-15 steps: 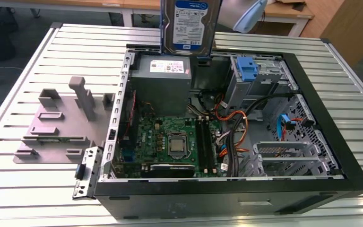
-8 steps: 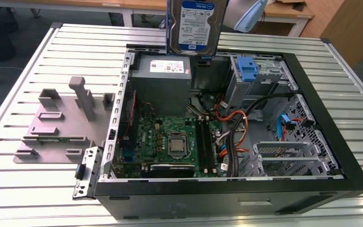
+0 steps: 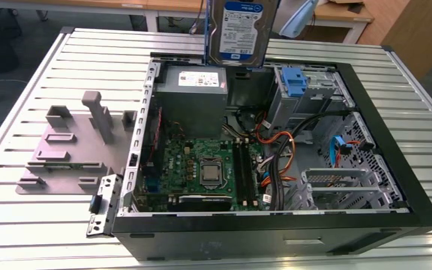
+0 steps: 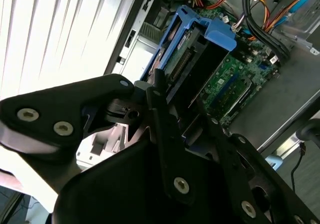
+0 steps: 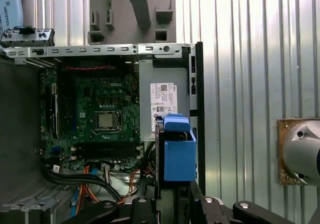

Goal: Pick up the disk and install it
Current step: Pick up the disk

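The disk [image 3: 236,31] hangs upright in the air over the back of the open computer case [image 3: 276,236], above the grey power supply [image 3: 191,90]. Its silver body with the blue-and-white label faces the exterior view. In both wrist views it sits in its blue carrier frame [image 5: 179,154] [image 4: 200,29], edge-on, pointing down toward the case. My gripper [image 5: 172,204] [image 4: 165,109] is shut on the disk, with a black finger [image 4: 107,92] on either flat side.
Inside the case lie the motherboard [image 3: 201,166], orange and black cables [image 3: 283,146], a blue bracket [image 3: 295,84] in the upper bay and a metal drive cage [image 3: 343,188]. A grey fixture plate [image 3: 73,146] lies on the slatted table [image 3: 36,225] at the exterior view's left.
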{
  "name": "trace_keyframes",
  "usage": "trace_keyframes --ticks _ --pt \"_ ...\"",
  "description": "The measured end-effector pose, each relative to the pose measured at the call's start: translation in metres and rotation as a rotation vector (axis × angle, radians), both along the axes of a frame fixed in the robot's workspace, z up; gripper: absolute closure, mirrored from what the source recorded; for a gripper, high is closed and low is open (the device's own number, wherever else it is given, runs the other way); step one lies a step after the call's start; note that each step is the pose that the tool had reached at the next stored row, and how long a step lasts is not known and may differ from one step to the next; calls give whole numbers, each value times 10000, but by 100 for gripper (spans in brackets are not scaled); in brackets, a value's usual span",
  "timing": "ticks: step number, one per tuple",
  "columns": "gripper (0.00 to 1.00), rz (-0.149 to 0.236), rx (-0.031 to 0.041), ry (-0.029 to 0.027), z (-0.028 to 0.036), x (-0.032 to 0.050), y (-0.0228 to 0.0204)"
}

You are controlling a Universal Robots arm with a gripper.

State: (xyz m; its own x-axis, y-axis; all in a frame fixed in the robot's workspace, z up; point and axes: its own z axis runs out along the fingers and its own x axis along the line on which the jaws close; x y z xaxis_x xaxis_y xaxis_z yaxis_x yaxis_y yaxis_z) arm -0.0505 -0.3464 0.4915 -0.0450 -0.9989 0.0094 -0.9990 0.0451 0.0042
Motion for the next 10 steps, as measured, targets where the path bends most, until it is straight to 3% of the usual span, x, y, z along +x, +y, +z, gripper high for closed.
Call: trace_keyframes --ticks 10 --pt "65 1 1 0 0 188 0"
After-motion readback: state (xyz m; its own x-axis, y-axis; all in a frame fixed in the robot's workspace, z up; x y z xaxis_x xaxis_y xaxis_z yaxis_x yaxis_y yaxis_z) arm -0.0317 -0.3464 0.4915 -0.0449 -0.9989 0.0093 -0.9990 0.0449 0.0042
